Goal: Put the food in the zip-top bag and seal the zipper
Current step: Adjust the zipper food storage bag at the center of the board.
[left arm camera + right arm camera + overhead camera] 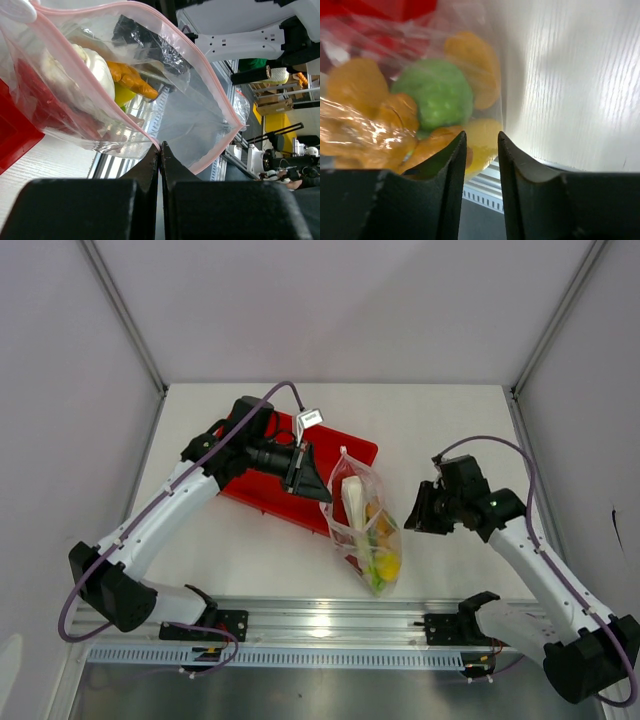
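Note:
The zip-top bag (367,532) hangs slanted from my left gripper over the table's middle, partly over the red tray's near corner. The food is inside it: a white leek (353,496), an orange ruffled piece (132,80), a green round fruit (437,95) and yellow fruits (480,137). My left gripper (320,492) is shut on the pinkish-red zipper (200,65) at the bag's left edge, and the mouth gapes in the left wrist view. My right gripper (412,518) hovers just right of the bag, its jaws apart with nothing between them.
The red tray (270,490) sits behind and left of the bag, under my left arm. An aluminium rail (330,620) runs along the table's near edge. White walls enclose the table on three sides.

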`<state>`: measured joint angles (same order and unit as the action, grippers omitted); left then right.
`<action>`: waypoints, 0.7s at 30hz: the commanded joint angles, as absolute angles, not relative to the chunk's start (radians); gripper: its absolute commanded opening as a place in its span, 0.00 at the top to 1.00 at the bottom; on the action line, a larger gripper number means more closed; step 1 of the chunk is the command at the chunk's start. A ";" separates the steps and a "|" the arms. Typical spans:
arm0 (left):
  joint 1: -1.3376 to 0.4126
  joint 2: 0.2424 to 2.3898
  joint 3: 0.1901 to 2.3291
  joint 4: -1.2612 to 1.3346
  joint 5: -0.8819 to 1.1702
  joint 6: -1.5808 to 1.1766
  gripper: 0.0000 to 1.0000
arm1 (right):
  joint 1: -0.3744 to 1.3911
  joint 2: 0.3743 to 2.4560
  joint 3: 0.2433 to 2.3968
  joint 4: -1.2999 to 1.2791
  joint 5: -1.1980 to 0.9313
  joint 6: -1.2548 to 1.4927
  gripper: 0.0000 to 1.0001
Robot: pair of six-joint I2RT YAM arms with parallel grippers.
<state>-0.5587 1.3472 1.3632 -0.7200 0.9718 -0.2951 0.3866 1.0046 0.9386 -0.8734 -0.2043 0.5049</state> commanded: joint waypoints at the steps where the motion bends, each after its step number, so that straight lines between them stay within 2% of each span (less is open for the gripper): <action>1: -0.554 1.321 1.411 -0.686 0.977 -0.324 1.00 | 0.466 1.005 0.899 -0.905 -0.147 0.543 0.67; 14: -0.545 1.330 1.408 -0.687 0.945 -0.342 1.00 | 0.822 0.980 0.819 -0.645 -0.259 0.755 0.68; 21: -0.542 1.355 1.416 -0.726 0.874 -0.351 1.00 | 0.968 1.118 0.813 -0.416 -0.290 0.828 0.68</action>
